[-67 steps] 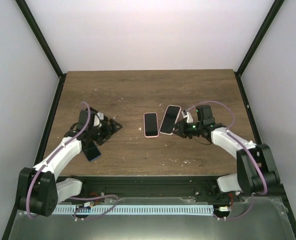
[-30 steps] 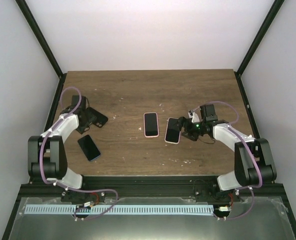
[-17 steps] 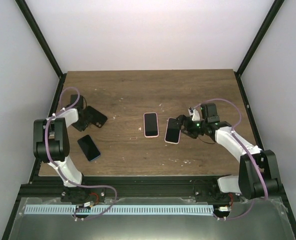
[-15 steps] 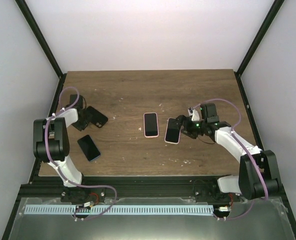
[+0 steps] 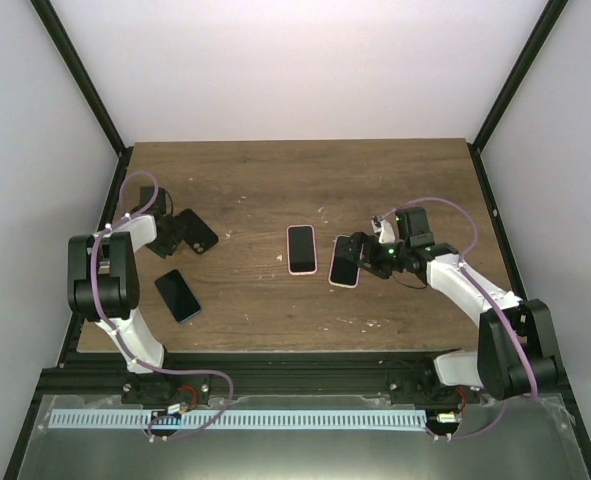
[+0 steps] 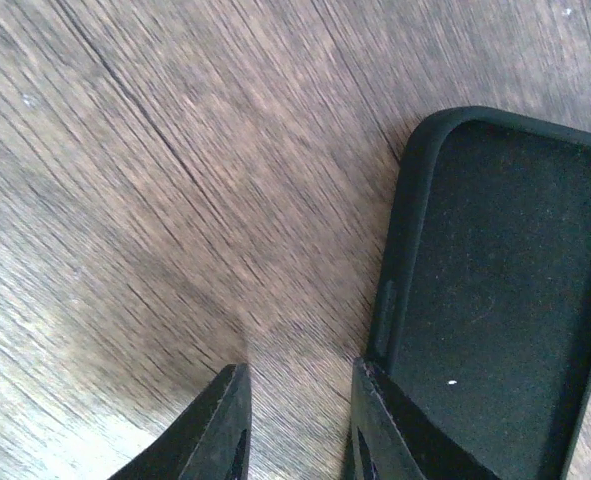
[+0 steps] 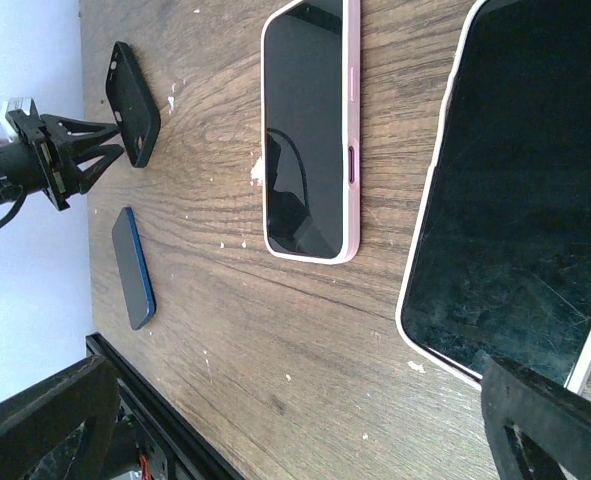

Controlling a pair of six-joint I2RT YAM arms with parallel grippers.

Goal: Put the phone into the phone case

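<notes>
A bare blue phone [image 5: 178, 295] lies flat near the table's left front, also in the right wrist view [image 7: 135, 268]. The empty black phone case [image 5: 194, 231] lies hollow side up behind it. My left gripper [image 5: 167, 236] is low at the case's left end. In the left wrist view the left gripper [image 6: 300, 375] shows a narrow gap with only wood in it. Its right fingertip [image 6: 375, 400] sits on the case's [image 6: 495, 290] side wall. My right gripper [image 5: 367, 254] stands wide open and holds nothing; its right finger [image 7: 545, 420] is beside a white-edged phone [image 7: 515, 200].
A phone in a pink case [image 5: 301, 248] lies mid-table, with the white-edged phone [image 5: 345, 260] just to its right. The black frame rail [image 5: 105, 210] runs close behind my left arm. The table's front edge [image 7: 145, 420] is near the blue phone.
My left gripper's fingers have drawn closer together at the black case, which has shifted slightly away. The right arm has barely moved; its jaws have opened wide.
</notes>
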